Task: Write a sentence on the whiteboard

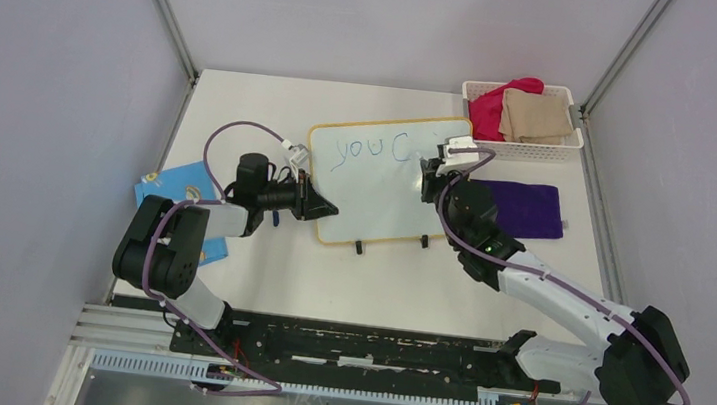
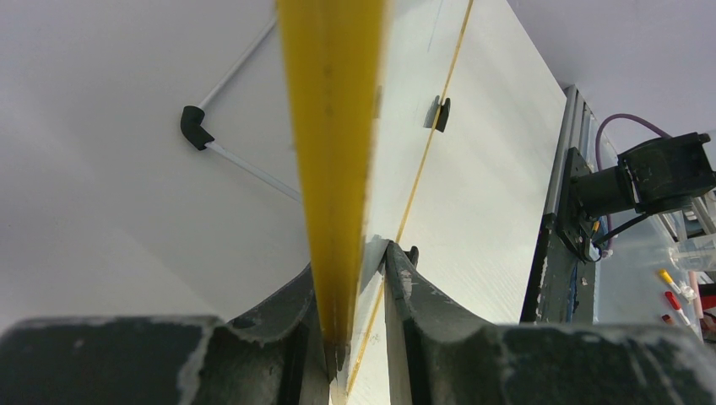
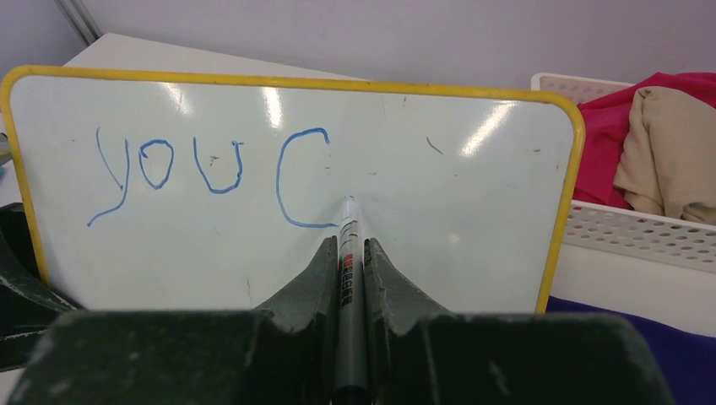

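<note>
While the broad matt white bench (image 1: 376,285) carries everything, the small rectangular glossy whiteboard (image 1: 376,189), thin yellow rim and rounded corners, stands about mid-bench, tilted up on two small black feet (image 1: 360,247) at its near edge. I judge it light, stiff and thin, with a slick face that gives no hold, so the rim is the place to take it; on such small feet it would probably slide or tip under a hard push. A white perforated plastic basket (image 1: 531,148) holding soft red and beige cloths sits at the far right corner, a flat purple cloth (image 1: 525,208) lies just right of the board, and a blue flat card (image 1: 175,188) lies by the left edge. The left gripper (image 2: 359,253) is pinched on the board's yellow left rim, steadying it. The right gripper (image 3: 348,245) is clamped along a slim, smooth-barrelled marker (image 3: 348,278), whose tip meets the board just right of the last letter. The sentence (image 3: 211,169) so far reads "you C" in thin blue strokes along the board's upper left, so most of it is unwritten; light, even pressure looks wise.
</note>
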Available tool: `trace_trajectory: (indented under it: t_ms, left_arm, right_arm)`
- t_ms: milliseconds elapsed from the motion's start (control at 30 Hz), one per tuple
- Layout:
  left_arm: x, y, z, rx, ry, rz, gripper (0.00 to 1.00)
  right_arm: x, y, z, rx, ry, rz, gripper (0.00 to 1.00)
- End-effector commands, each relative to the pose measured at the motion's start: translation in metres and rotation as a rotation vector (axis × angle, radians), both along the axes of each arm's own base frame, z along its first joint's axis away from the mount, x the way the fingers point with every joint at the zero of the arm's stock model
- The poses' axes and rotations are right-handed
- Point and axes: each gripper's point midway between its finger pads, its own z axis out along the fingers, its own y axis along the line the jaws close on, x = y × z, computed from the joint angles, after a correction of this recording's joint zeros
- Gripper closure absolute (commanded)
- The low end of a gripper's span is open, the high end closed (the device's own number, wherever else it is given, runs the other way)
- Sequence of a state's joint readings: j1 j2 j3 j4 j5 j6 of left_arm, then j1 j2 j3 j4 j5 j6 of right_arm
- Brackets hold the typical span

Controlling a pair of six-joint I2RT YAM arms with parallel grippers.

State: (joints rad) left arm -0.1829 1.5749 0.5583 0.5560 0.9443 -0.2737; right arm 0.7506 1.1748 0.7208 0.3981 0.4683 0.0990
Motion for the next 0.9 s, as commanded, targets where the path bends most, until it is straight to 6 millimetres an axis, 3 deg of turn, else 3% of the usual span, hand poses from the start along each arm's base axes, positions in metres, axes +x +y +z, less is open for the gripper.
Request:
trace_trajectory:
  t_ms: [0,400,700,867]
  left_arm:
    - [0.006,0.009,-0.022,0.094,0.007,0.061,0.98]
    - [0.006,0.008,-0.022,0.095,0.006,0.061,0.98]
    - [0.006,0.008,-0.021,0.095,0.003,0.06,0.98]
    - [0.006,0.009,-0.022,0.096,0.008,0.061,0.98]
  right_arm:
    - [0.01,0.006,0.04,0.058,-0.081,-0.002,1.0]
    - [0.02,0.006,0.027,0.026,-0.036,-0.022,1.0]
    - [0.026,0.016,0.029,0.021,-0.033,0.001,1.0]
    - [0.024,0.019,0.018,0.013,-0.011,0.025,1.0]
